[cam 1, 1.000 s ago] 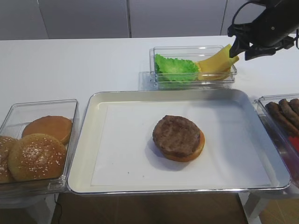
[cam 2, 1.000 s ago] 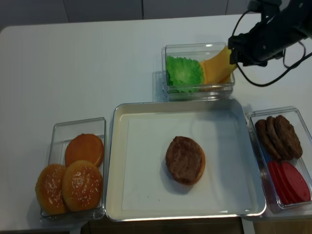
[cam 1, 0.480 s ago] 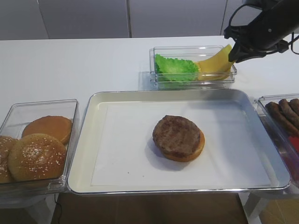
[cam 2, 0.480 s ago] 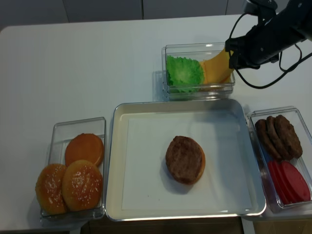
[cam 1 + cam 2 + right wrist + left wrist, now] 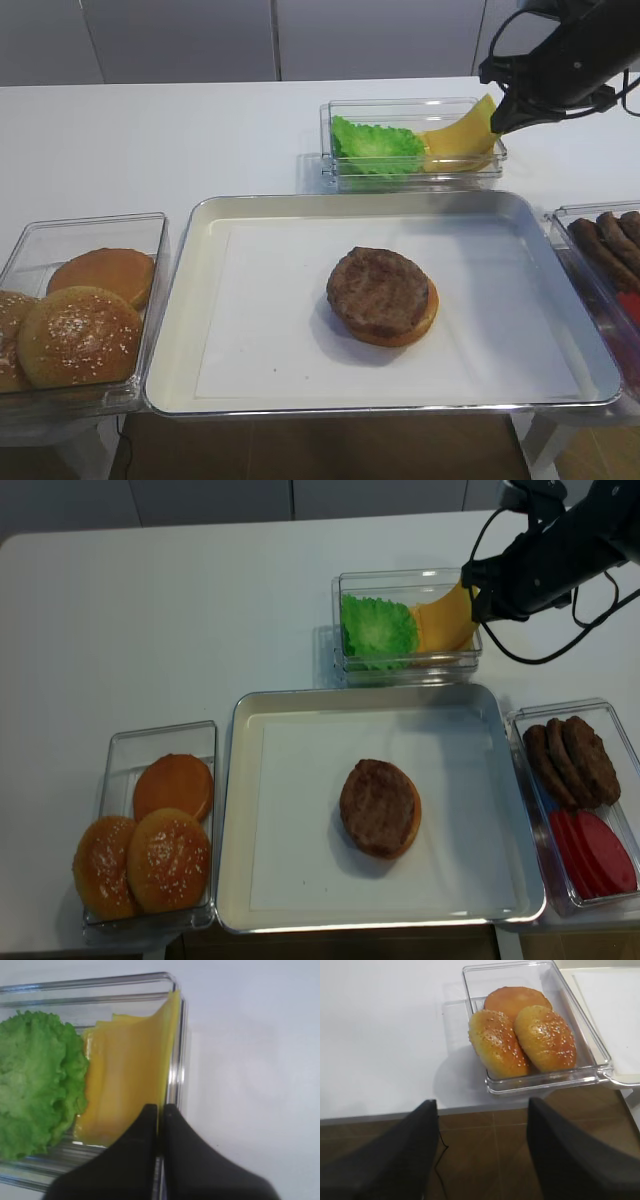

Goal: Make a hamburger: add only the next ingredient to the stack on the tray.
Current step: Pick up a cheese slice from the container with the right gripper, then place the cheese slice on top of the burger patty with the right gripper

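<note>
right gripper (image 5: pixel 159 1115) pinches shut on the cheese slice (image 5: pixel 125 1075) edge, slice not yet lifted; patty stack (image 5: pixel 382 295) well below it awaits cheese.

Right gripper (image 5: pixel 159 1115) base runs off the wrist view at 6 o'clock — the cheese slice (image 5: pixel 127 1070) edge is hidden between its fingers.

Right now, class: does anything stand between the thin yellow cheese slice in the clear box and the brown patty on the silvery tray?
Only the clear plastic box near wall; the thin yellow cheese slice, pinched by the right gripper, must lift over it. The silvery metal tray around the brown patty shows nothing blocking.
</note>
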Robot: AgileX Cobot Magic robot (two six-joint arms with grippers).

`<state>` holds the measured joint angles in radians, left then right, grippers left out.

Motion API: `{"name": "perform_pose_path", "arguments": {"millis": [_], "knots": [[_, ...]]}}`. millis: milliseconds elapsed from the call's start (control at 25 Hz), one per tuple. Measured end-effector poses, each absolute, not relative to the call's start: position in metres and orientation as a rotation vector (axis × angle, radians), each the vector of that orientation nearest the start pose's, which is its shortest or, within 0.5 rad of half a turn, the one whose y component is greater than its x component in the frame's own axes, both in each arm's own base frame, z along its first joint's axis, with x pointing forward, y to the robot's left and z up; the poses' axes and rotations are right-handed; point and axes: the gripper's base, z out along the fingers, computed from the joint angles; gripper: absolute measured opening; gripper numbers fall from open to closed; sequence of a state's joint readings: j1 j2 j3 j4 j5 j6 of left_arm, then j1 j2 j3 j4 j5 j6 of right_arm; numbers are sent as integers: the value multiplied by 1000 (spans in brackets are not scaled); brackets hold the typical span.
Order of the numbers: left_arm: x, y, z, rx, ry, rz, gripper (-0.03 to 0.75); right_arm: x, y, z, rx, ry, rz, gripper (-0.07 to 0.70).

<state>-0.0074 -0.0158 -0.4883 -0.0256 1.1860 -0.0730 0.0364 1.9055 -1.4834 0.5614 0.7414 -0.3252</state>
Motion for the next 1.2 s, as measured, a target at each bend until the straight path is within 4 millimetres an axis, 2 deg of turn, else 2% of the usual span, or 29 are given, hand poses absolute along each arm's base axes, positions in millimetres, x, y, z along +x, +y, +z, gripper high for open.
{"name": "perform_pose_path", "arguments": {"millis": [520, 800, 1200], "knots": [[-12, -2, 264, -68, 2165, -77, 422, 416, 48, 251, -103, 2530, 517, 12], [-12, -2, 264, -68, 2165, -77, 422, 407, 49, 269, -135, 2503, 526, 11], [-12, -2, 264, -68, 2165, -77, 422, 378, 53, 310, -230, 2496, 572, 11]]}}
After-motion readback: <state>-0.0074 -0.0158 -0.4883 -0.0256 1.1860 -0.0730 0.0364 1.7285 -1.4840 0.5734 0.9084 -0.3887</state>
